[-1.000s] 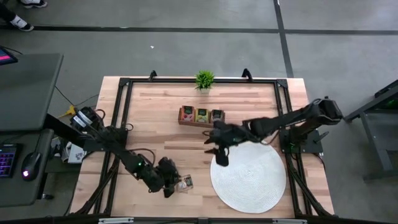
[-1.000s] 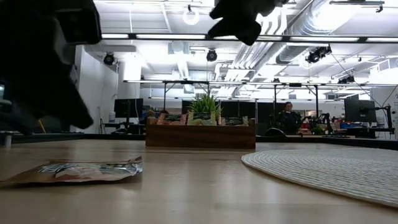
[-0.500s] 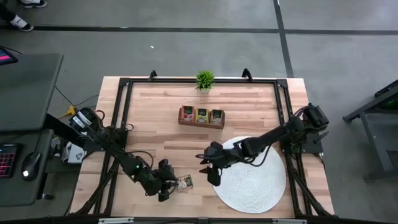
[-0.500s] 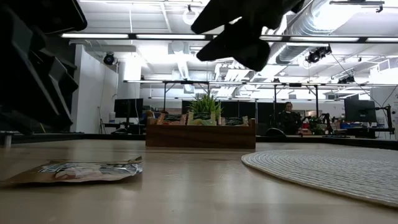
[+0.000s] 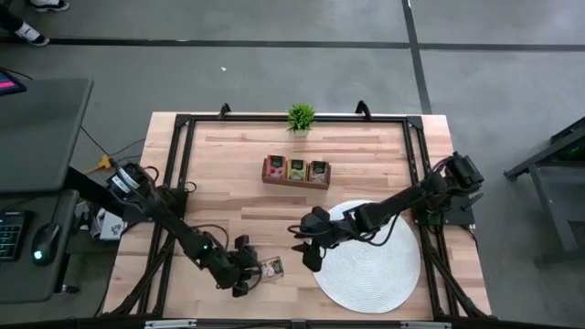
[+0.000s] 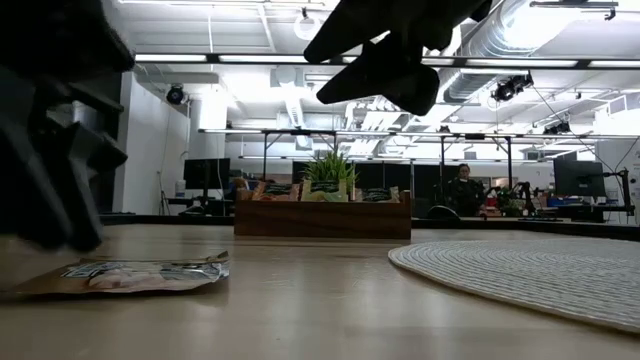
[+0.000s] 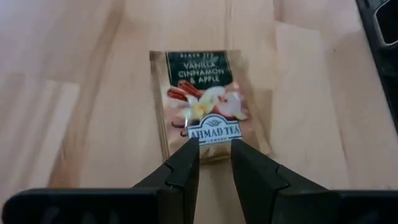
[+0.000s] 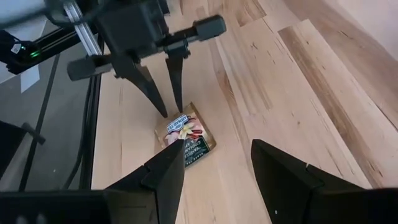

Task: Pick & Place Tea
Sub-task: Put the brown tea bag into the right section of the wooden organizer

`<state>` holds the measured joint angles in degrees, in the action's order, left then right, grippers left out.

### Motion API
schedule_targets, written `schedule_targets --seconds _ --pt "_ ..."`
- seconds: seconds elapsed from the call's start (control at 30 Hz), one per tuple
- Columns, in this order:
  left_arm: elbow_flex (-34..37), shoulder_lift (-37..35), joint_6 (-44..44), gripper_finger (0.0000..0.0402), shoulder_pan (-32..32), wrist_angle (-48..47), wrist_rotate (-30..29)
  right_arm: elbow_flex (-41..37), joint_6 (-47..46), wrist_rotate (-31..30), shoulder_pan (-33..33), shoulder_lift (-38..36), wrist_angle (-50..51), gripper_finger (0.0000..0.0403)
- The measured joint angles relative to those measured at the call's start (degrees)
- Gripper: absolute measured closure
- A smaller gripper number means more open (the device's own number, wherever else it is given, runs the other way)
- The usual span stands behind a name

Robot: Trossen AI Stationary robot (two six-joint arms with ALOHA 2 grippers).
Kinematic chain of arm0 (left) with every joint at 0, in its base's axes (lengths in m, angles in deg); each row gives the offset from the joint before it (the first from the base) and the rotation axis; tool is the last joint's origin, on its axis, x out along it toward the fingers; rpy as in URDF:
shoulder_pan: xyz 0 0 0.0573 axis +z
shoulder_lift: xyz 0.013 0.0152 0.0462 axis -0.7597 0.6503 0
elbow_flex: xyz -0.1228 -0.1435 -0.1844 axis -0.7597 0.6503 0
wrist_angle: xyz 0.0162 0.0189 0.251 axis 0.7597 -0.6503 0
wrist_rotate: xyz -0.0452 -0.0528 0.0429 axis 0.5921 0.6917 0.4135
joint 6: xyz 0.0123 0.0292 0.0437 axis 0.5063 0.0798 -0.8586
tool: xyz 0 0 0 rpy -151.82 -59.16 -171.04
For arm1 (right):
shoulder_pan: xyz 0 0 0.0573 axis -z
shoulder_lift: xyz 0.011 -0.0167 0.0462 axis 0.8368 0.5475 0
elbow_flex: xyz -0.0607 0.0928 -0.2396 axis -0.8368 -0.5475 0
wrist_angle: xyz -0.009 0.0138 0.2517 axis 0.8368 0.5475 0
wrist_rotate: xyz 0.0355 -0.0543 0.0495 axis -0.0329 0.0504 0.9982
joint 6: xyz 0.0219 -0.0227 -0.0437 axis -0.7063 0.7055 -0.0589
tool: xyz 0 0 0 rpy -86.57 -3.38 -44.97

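One tea packet (image 5: 271, 268), pale pink with a dark green label, lies flat on the wood near the table's near edge; it also shows in the left wrist view (image 7: 208, 102) and the low view (image 6: 130, 275). My left gripper (image 7: 214, 146) is open by a narrow gap, and its tips stand at the packet's logo edge. My right gripper (image 8: 224, 168) is partly open and hovers above the table (image 5: 311, 251), right of the packet at the mat's left rim. More packets stand in a wooden box (image 5: 296, 171). My left gripper comes slanting down from the table's left side, with its fingertips (image 7: 189, 149) at the packet's logo edge (image 7: 211, 134). I cannot tell whether they touch it. The packet lies flat on the table.
A round white woven mat (image 5: 366, 260) lies on the near right of the table. The wooden box of packets sits mid-table, with a small potted plant (image 5: 300, 116) at the far edge. A black frame (image 5: 183, 123) runs around the tabletop. Bare wood lies between box and packet.
My right gripper has moved from beside the wooden box toward the near edge and the packet, then held there. My left gripper has tipped down, bringing its fingertips to the table at the packet's edge. The packet has stayed in place.
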<state>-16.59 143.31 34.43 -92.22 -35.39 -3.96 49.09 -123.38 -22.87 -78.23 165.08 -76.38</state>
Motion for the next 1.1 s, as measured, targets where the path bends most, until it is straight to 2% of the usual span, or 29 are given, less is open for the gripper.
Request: schedule_targets --seconds 0.17,0.37,0.5,0.73,1.1 --pt "-0.1 2.9 2.2 0.0309 0.0 1.7 -0.5 0.0 -6.3 0.5 0.0 0.0 0.1 0.0221" --pt "-0.3 6.3 6.6 0.0309 0.0 2.0 -2.5 0.0 -23.3 1.3 0.0 1.8 -0.5 0.0221" --pt "-0.4 7.6 7.3 0.0309 0.0 2.4 -3.2 0.0 -33.3 5.9 0.0 5.1 -2.9 0.0221" --pt "-0.3 7.7 7.3 0.0309 0.0 2.2 -4.0 0.0 -39.6 11.1 0.5 11.1 -5.5 0.0221" --pt "-0.1 7.9 7.3 0.0309 0.0 2.8 -5.8 0.4 -42.0 14.8 1.7 16.2 -12.8 0.0221"
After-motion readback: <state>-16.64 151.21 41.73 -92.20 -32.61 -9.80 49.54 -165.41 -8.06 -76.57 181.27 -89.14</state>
